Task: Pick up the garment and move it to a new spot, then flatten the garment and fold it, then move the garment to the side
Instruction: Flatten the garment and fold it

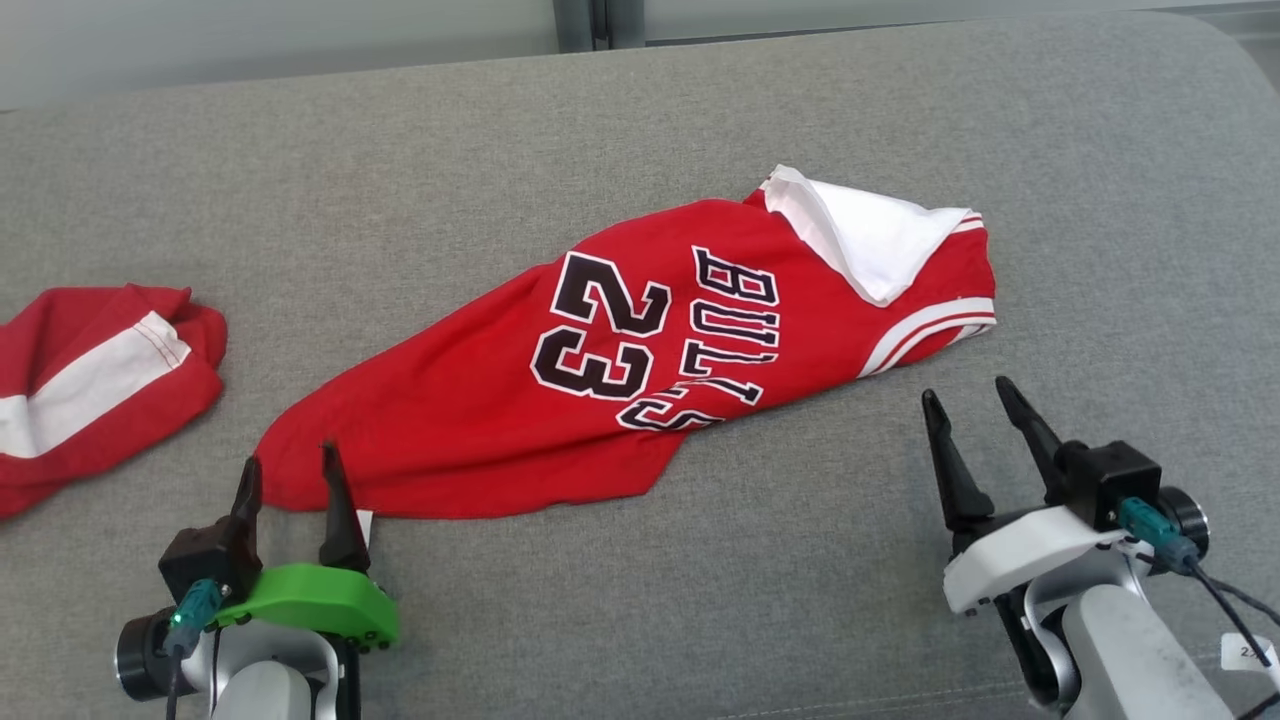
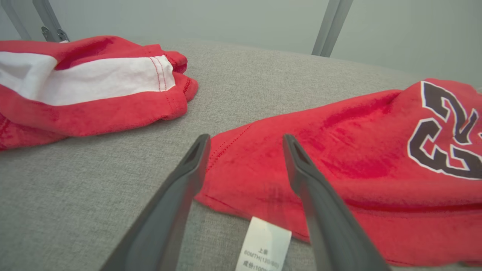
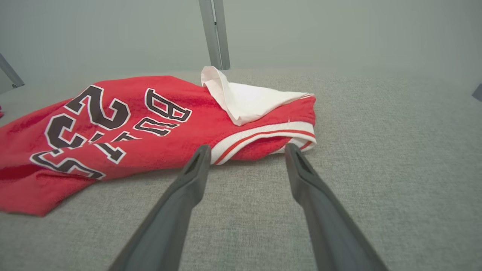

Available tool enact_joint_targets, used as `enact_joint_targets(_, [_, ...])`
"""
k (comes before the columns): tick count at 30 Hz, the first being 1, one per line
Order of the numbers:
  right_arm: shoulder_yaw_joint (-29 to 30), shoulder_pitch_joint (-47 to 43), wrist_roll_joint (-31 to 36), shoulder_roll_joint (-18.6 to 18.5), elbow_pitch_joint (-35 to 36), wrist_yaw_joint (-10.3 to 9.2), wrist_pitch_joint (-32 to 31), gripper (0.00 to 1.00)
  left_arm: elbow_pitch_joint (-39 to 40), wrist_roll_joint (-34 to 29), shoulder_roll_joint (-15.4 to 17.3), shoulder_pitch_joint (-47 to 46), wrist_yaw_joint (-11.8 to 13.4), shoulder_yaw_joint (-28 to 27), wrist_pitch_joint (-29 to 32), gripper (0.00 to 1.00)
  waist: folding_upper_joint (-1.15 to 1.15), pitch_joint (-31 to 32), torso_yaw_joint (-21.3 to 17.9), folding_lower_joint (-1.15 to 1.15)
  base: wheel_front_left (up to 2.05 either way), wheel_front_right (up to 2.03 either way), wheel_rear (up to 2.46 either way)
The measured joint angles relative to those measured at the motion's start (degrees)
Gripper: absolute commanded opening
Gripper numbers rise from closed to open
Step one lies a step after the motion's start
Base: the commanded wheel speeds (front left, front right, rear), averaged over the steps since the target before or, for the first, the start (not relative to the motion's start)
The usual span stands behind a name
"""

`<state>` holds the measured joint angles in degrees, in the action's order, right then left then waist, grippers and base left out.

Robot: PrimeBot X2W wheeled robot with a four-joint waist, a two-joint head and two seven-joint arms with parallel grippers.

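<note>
The crumpled red fabric jersey (image 1: 620,370) is laid on grey upholstery (image 1: 700,120). The left gripper (image 1: 290,458), at its seven o'clock, and the right gripper (image 1: 968,390), at four o'clock, are held wide apart, empty.

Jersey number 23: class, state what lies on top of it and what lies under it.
On the jersey, a white flap is folded over one end. Under it lies the grey cushion; a white label pokes out at the hem. Anything else beneath is covered.
</note>
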<state>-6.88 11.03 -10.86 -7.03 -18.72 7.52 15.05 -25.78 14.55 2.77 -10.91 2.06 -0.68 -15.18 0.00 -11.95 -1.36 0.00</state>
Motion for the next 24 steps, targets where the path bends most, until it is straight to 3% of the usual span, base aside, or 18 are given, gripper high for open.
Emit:
enact_joint_targets(10, [0.47, 9.23, 1.37, -4.47, -4.82, 0.0, 0.01, 1.0, 4.36, 0.48, 0.01, -0.05, 0.09, 7.61, 0.0, 1.0, 0.0, -2.13, 3.68, 0.0, 0.0, 0.0, 0.0])
enact_joint_targets(23, [-3.2, 20.69, 1.72, -8.2, -22.21, 0.0, -0.79, 1.0, 7.47, 0.76, 0.02, -1.05, 0.55, 14.6, 0.0, 1.0, 0.0, -5.73, 10.09, 0.0, 0.0, 0.0, 0.0])
enact_joint_targets(24, [-3.55, 21.57, 1.6, -8.36, -23.23, 0.0, -0.83, 0.82, 7.56, 0.76, 0.03, -1.17, 0.56, 14.9, 0.0, 1.0, 0.0, -6.12, 10.35, 0.0, 0.0, 0.0, 0.0])
